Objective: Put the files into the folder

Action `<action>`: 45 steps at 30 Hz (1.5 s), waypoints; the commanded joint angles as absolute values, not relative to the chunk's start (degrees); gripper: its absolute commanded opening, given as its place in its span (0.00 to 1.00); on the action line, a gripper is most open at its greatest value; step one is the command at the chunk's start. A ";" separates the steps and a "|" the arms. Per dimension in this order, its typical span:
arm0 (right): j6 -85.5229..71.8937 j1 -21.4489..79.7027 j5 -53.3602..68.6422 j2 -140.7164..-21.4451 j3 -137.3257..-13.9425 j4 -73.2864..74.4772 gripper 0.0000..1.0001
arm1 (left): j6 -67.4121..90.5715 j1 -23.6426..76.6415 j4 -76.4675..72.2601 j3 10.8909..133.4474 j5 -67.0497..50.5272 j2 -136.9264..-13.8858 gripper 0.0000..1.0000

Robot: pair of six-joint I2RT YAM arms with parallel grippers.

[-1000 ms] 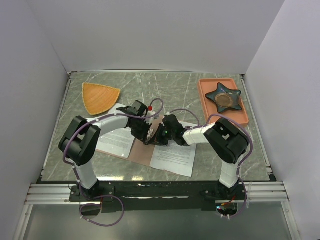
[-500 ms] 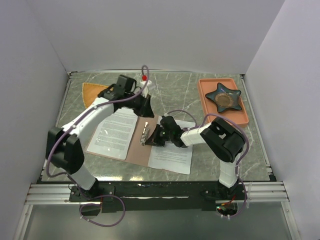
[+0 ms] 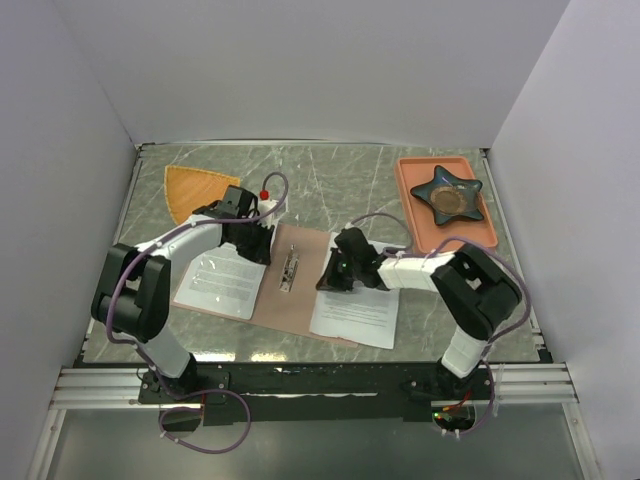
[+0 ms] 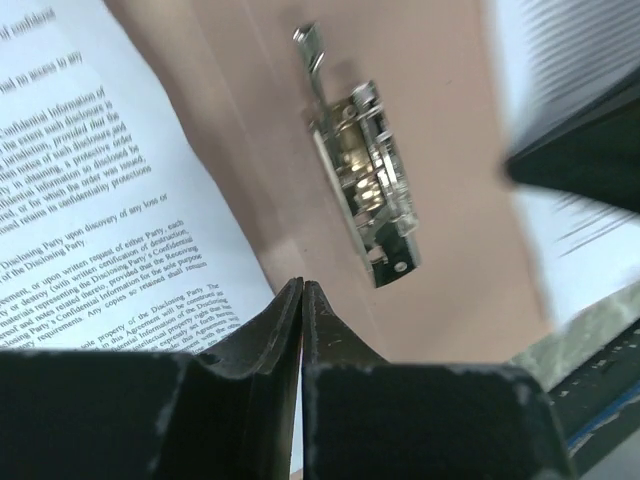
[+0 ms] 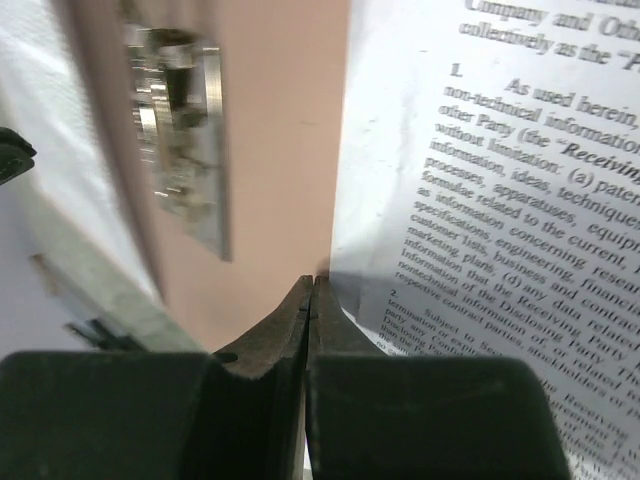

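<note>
Top view: the folder is lying open and flat on the table, between the middle and the near edge, with a metal clip running along its crease. Of the files, the left sheet is resting on the folder's left half. The right sheet is lying across the folder's right edge, partly on card and partly on bare table. The left arm is reaching in low over the folder's far left part, with the left jaws pointing down at the right edge of the left sheet. The right arm is stretching leftward, with the right jaws sitting about midway along the left edge of the right sheet. An orange fan-shaped plate is sitting at the far left corner of the table. A salmon tray carrying a dark star-shaped dish is sitting at the far right corner.

Left wrist view: the left jaws are pressing tip to tip with nothing showing between them, right at the edge of the left sheet where bare folder begins. The clip is lying just beyond.

Right wrist view: the right jaws are clenching tight, their tips meeting at the edge of the right sheet where it overlaps the folder. Whether any paper is pinched cannot be told. The clip is showing blurred to the left.
</note>
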State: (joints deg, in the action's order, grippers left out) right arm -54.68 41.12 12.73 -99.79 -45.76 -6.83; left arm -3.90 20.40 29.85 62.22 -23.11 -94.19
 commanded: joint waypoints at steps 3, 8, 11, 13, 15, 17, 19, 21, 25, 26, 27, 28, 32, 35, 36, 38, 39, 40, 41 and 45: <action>-42.82 36.05 4.05 -89.31 -49.04 14.93 0.29 | -5.36 20.74 25.31 60.82 -22.50 -94.39 0.10; -39.64 29.98 6.67 -80.53 -46.94 19.95 0.58 | -4.49 21.71 24.87 60.38 -24.16 -94.39 0.10; -38.23 28.30 4.07 -77.36 -47.46 25.54 0.63 | -4.04 22.58 24.35 59.86 -24.43 -94.66 0.09; -39.98 27.52 -7.04 -75.86 -48.25 31.70 0.60 | -3.96 23.29 23.65 59.07 -24.08 -94.83 0.09; -42.00 26.64 -13.06 -75.41 -49.22 40.14 0.63 | -3.61 24.08 23.55 58.63 -24.08 -95.01 0.09; -43.85 25.23 -19.30 -74.97 -49.31 45.07 0.69 | -3.34 24.69 23.20 58.27 -24.43 -95.19 0.09; -46.75 24.35 -22.14 -73.57 -48.52 49.65 0.77 | -3.16 25.05 22.85 58.01 -24.35 -95.45 0.09; -48.69 22.42 -24.17 -72.34 -46.50 50.89 0.80 | -3.25 25.40 22.76 57.83 -24.17 -95.80 0.09; -46.76 17.94 -19.70 -71.28 -43.07 47.04 0.83 | -2.99 25.58 22.67 58.09 -23.99 -96.85 0.08; -45.10 17.23 -18.38 -71.71 -41.94 45.63 0.84 | -2.99 25.58 22.94 58.27 -24.17 -96.94 0.08; -44.13 16.01 -16.37 -72.33 -41.49 44.05 0.85 | -2.90 25.58 23.03 58.36 -24.34 -97.03 0.08; -43.34 15.74 -13.04 -74.16 -41.22 41.34 0.85 | -2.90 25.58 22.94 58.36 -24.35 -97.21 0.08; -41.84 15.21 -6.43 -77.87 -40.70 36.15 0.86 | -3.34 25.40 23.03 58.88 -22.77 -97.65 0.07; -41.66 15.29 -2.82 -78.83 -40.25 33.32 0.84 | -4.13 24.88 23.55 59.24 -22.15 -97.82 0.07; -41.57 15.21 -1.94 -79.10 -40.17 32.79 0.84 | -4.39 24.79 23.64 59.33 -22.06 -97.56 0.07; -41.92 15.29 -0.27 -79.63 -39.47 31.91 0.82 | -4.83 24.70 23.29 59.15 -20.84 -97.65 0.07; -42.01 15.21 -0.26 -79.80 -39.20 30.86 0.81 | -5.01 24.70 23.12 58.98 -20.48 -97.73 0.07; -42.19 15.12 1.48 -79.72 -38.76 30.24 0.80 | -5.10 24.70 22.51 58.45 -20.13 -97.91 0.07; -42.45 15.20 2.28 -79.72 -37.89 29.45 0.80 | -5.18 24.70 22.33 58.27 -19.87 -98.26 0.07; -42.63 15.82 3.78 -79.89 -36.74 27.42 0.77 | -5.19 24.78 21.36 57.66 -19.77 -100.36 0.07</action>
